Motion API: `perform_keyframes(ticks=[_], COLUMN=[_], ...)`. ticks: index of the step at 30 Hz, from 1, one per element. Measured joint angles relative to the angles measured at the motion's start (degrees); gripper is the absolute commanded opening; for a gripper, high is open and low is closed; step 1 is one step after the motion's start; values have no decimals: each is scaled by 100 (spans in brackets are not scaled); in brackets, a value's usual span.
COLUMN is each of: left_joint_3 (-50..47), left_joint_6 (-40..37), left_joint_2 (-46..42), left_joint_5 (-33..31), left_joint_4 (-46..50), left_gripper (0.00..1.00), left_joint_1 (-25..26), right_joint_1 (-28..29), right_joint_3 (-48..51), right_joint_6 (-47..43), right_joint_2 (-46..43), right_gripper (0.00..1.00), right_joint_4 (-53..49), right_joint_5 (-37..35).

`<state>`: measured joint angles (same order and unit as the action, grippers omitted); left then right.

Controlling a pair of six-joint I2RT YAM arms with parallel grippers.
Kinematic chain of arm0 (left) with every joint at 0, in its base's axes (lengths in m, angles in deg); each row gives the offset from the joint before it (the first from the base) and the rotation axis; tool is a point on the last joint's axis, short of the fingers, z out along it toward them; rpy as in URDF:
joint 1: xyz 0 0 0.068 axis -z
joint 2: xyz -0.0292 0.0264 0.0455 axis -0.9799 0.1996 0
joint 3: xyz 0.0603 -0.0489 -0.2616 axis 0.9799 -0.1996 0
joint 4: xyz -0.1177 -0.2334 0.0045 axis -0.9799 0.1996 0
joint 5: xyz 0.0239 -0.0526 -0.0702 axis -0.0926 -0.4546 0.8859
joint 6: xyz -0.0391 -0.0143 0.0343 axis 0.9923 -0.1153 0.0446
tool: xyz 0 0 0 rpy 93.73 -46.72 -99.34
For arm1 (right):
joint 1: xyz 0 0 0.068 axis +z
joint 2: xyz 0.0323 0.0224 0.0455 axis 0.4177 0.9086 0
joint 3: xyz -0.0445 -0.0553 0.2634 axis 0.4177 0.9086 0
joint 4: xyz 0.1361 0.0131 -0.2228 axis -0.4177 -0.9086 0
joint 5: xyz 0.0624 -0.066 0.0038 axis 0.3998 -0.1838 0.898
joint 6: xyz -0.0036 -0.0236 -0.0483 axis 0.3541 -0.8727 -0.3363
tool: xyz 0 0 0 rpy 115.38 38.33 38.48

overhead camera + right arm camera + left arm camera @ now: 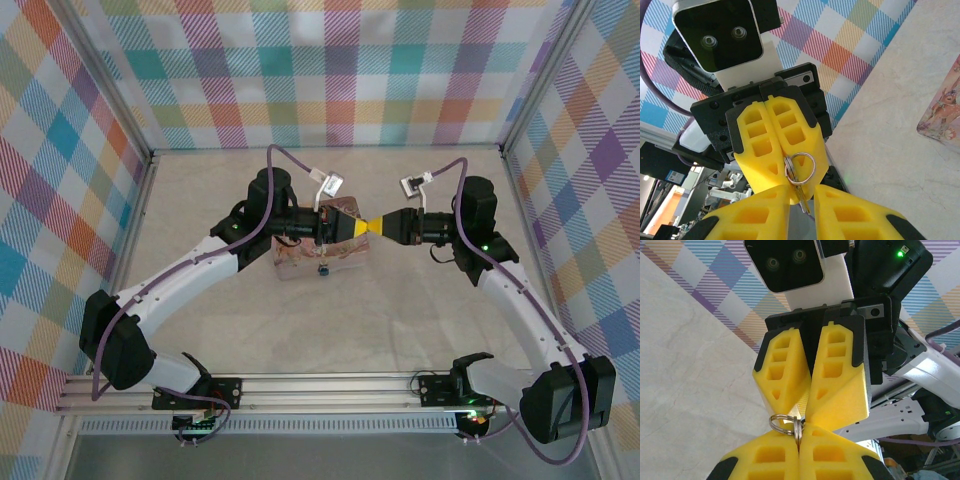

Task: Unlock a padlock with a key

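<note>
Pale marbled tabletop enclosed by pastel plaid walls

Blocked at the pink box's right edge
The left gripper and right gripper meet there; table right of the box lies bare.

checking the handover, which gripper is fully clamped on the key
The left gripper: its yellow fingers meet flush, pinching the key. The right gripper has a gap between its fingers.

From my screen I see checked cloth walls in many colours on three sides, a pale beige table, and a metal frame along its near edge.
</note>
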<state>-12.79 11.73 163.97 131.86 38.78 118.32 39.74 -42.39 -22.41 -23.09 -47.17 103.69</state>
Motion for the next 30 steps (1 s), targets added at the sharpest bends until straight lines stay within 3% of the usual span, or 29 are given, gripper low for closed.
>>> perform_keyframes(ticks=[6,10,19,23,26,30], left_joint_3=[0,0,0,0,0,0], left_joint_6=[109,155,219,258,284,319], left_joint_2=[0,0,0,0,0,0], left_joint_5=[92,127,170,168,164,61], left_joint_4=[-66,-109,-125,-131,-146,-190], left_gripper=[0,0,0,0,19,36], left_joint_1=[-22,-22,-22,-22,-22,-22], right_joint_1=[15,33,42,42,48,120], right_joint_3=[0,0,0,0,0,0], right_joint_6=[-144,-214,-398,-459,-483,-544], right_joint_2=[-48,-68,-109,-149,-188,-278], right_gripper=[12,17,0,0,0,0], right_joint_4=[-22,-57,-129,-181,-221,-315], right_joint_5=[-7,-4,-31,-72,-131,-219])
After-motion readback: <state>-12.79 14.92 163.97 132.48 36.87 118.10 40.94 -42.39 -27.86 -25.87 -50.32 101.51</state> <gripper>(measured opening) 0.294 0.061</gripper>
